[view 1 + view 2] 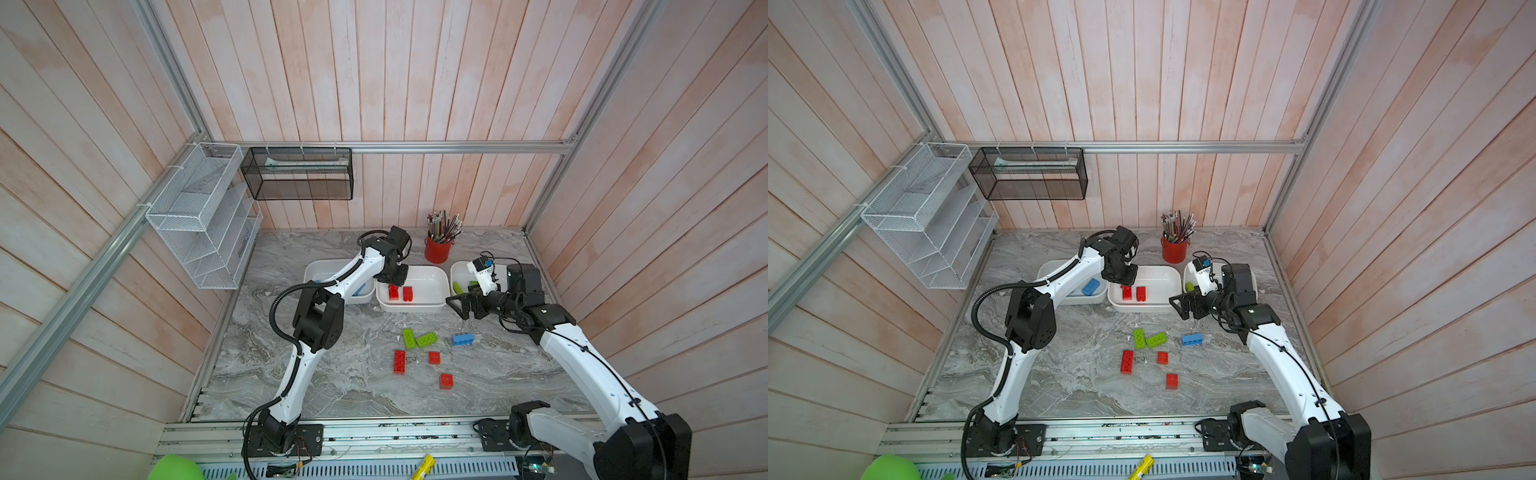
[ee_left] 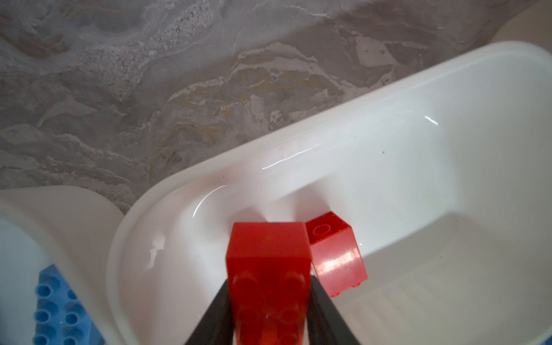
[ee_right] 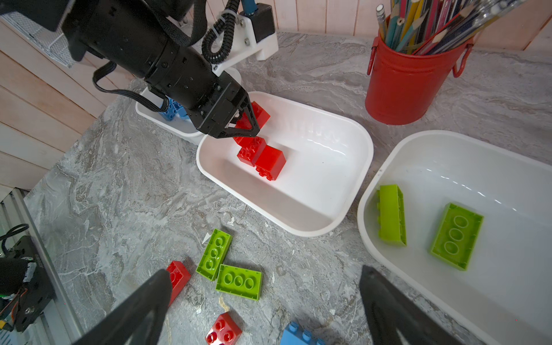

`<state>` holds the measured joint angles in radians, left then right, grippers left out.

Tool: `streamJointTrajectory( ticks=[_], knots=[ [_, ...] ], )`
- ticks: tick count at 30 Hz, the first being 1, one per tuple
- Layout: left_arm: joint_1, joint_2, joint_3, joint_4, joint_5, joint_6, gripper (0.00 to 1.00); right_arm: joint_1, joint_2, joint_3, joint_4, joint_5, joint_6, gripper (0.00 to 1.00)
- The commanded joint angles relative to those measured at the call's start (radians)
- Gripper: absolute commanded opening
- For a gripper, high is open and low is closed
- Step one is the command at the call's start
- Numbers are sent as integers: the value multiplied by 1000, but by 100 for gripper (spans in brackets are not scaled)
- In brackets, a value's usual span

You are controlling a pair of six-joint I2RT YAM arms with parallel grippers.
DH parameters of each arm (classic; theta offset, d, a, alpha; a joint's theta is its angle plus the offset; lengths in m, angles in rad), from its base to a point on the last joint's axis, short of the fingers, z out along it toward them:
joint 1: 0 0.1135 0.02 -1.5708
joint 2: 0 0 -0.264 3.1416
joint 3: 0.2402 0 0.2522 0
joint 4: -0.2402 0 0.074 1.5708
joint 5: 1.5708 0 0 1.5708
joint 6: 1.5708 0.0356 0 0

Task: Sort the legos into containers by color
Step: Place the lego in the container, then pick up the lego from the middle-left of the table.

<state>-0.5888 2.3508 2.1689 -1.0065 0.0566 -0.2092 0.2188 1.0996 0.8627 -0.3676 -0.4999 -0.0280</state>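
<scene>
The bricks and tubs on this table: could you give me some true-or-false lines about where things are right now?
1. The left claw holds a red brick over the middle tub. True.
2. The right claw carries a green brick. False: it is open and empty.
3. The tub by the right arm holds two green bricks. True.
4. Every blue brick is already in a tub. False: a blue brick lies on the table.

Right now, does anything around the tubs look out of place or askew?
Nothing missorted. The left pincer holds a red brick over the middle tub, normal. Only oddities: one green brick in the right tub lies on its side, and pale flecks litter the table.
</scene>
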Motion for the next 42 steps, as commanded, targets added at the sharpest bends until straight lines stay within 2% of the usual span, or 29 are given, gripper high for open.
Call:
streamJointTrajectory(
  ticks=[1,4,9,12,16,23,29,42],
  knots=[
    [3,10,35,-23,24,15,44,-4,-2,9,2,-19,7,98],
    [3,-21,20,-18,43,13,51,-5,-9,5,4,-18,7,98],
    [-24,-144,-22,-31,53,5,55,-4,-16,7,1,-18,5,98],
    [-69,-295,-192,14,37,-17,60,-4,-17,8,-2,-14,2,98],
    [-117,-511,-490,116,35,-114,65,-7,-24,4,0,-12,-1,98],
    [-260,-678,-833,207,43,-305,69,-10,-18,13,-3,-6,-3,98],
    [-318,-695,-1004,308,67,-398,69,-12,-18,7,-7,-9,-3,98],
    [-357,-559,-980,284,27,-400,67,-12,-42,-10,-16,-3,-3,98]
  ],
)
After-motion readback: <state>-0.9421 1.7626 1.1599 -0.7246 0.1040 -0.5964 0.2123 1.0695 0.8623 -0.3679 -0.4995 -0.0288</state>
